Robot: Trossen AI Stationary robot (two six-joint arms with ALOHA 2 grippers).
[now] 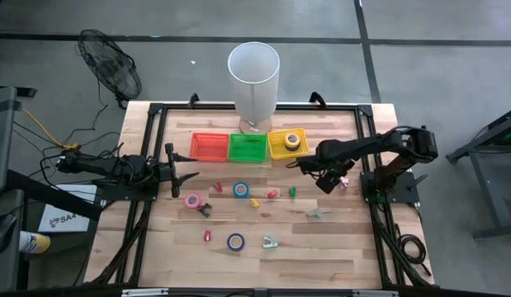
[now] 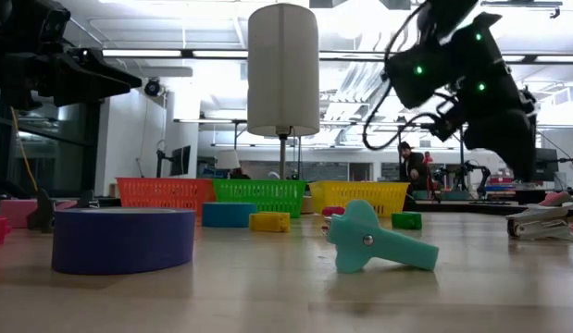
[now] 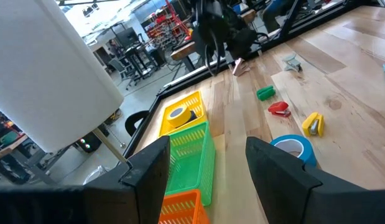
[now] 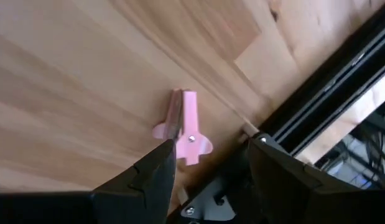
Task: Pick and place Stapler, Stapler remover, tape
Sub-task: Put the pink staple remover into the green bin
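Three small mesh baskets stand in a row at the table's far side, in front of a tall white cylinder (image 1: 253,76). The orange basket (image 1: 208,146) on the left and the green basket (image 1: 248,147) in the middle look bare inside. The yellow basket (image 1: 286,143) on the right holds one yellow tape roll (image 1: 292,140).

The left gripper (image 1: 189,168) hangs over the left part of the table with its fingers spread and nothing between them. Near it lies a pink tape roll (image 1: 191,200). Further right sit a blue tape roll (image 1: 240,190) and a purple tape roll (image 1: 235,242), both low rings with hollow centres. A small yellow stapler (image 1: 253,202) lies beside the blue roll. A teal staple remover (image 2: 371,239) lies near the front edge.

The right gripper (image 1: 326,183) hovers, fingers apart and empty, just above a pink staple remover (image 4: 186,128) at the table's right edge.
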